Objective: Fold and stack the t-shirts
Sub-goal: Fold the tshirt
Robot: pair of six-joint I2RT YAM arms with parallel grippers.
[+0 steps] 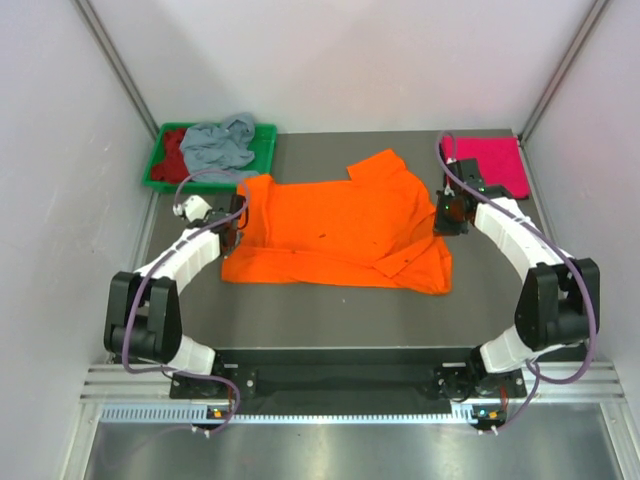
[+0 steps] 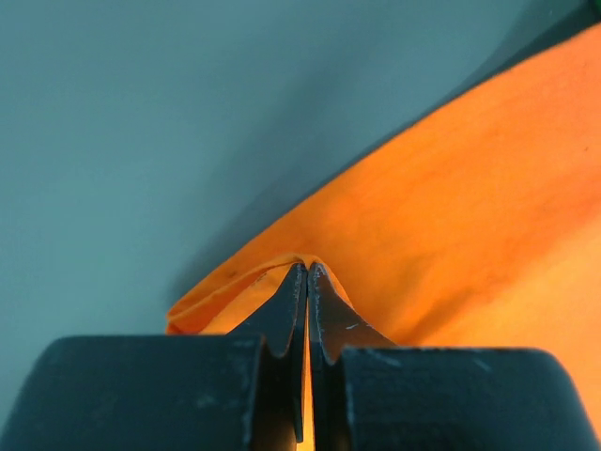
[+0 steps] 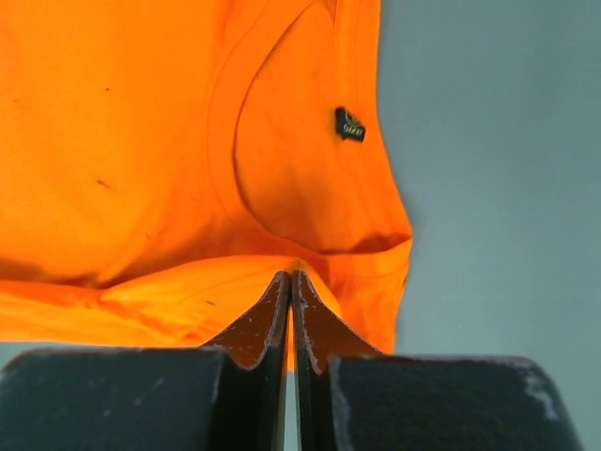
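Orange t-shirt (image 1: 330, 225) lies between left claw (image 1: 238, 221) and right claw (image 1: 447, 213), each pinching its edge.

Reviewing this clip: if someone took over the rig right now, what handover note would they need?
Left gripper: shut, pinching the left edge of the orange t-shirt.
Right gripper: shut on the same shirt's right edge, near the collar.
The orange t-shirt lies spread out in the middle, not yet folded up.
The pink t-shirt lies at the far right corner, apparently folded.
The grey-blue t-shirt and dark red t-shirt lie crumpled in the green tray, far left.
Done: the pink one, it seems.
Left: fold the orange one, stack it, then the two in the tray.
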